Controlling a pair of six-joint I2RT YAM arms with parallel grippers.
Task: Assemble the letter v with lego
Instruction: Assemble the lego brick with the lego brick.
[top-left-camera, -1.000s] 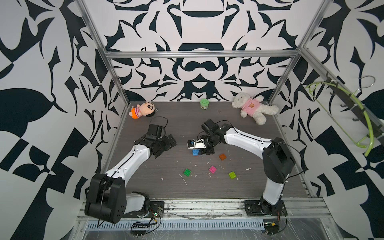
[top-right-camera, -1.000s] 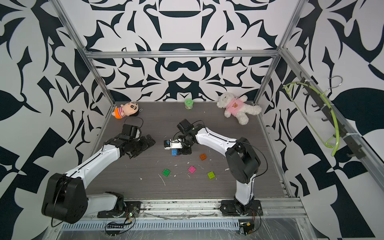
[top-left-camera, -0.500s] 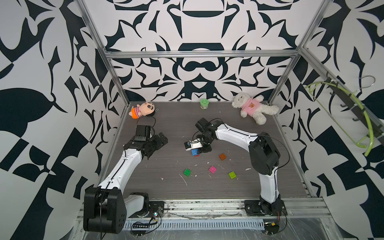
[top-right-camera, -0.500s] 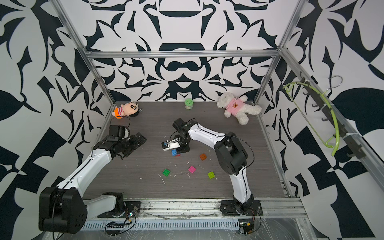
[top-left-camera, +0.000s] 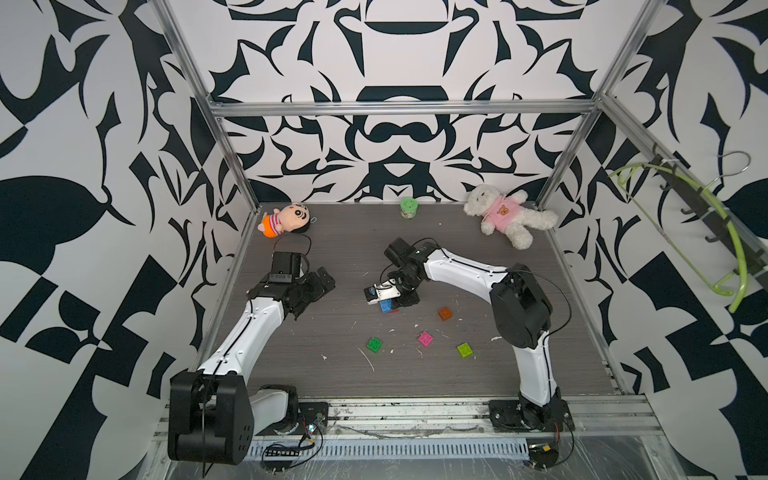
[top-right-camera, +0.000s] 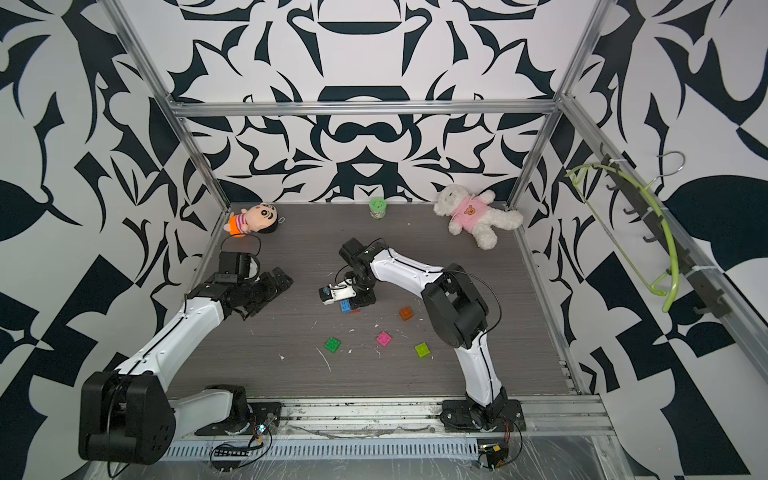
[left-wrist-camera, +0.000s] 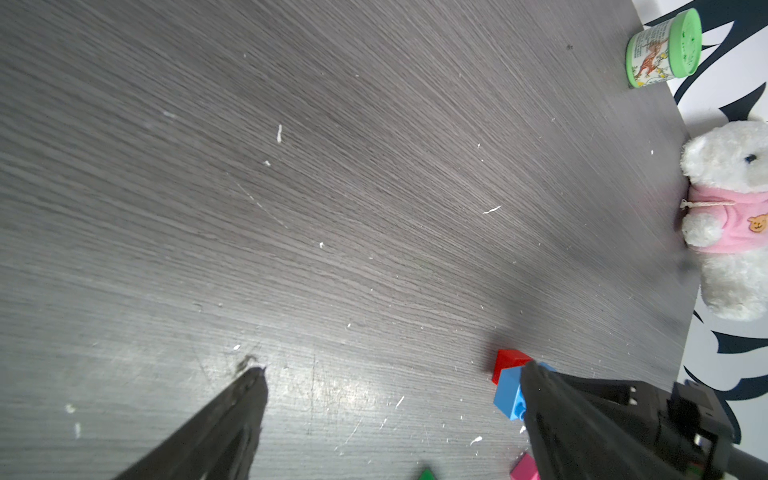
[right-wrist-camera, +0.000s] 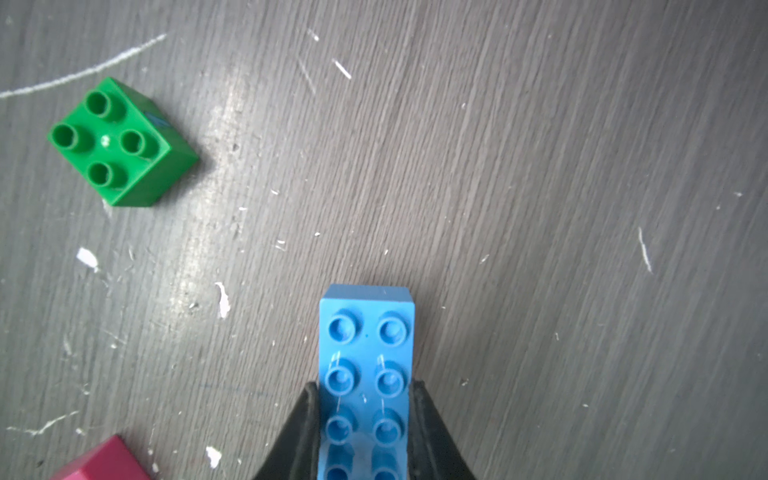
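Observation:
My right gripper (right-wrist-camera: 365, 399) is shut on the long blue lego brick (right-wrist-camera: 365, 353), one finger on each long side, low over the table. Both top views show this blue brick (top-left-camera: 385, 306) (top-right-camera: 345, 306) at mid-table under my right gripper (top-left-camera: 394, 302). A red brick (left-wrist-camera: 507, 360) sits beneath it and is mostly hidden from above. The dark green (top-left-camera: 375, 344), pink (top-left-camera: 425, 338), lime (top-left-camera: 464, 349) and orange-brown (top-left-camera: 445, 313) bricks lie loose nearer the front. My left gripper (top-left-camera: 322, 282) (left-wrist-camera: 392, 372) stands open and empty, well left of the bricks.
A plush doll (top-left-camera: 284, 219) lies at the back left, a white teddy in a pink shirt (top-left-camera: 507, 218) at the back right, and a green-lidded jar (top-left-camera: 408, 207) stands at the back wall. Metal frame posts and patterned walls close in the table.
My right gripper has carried the blue brick a little to the left, its elbow swinging inward. My left arm has drawn back toward the left wall, still open.

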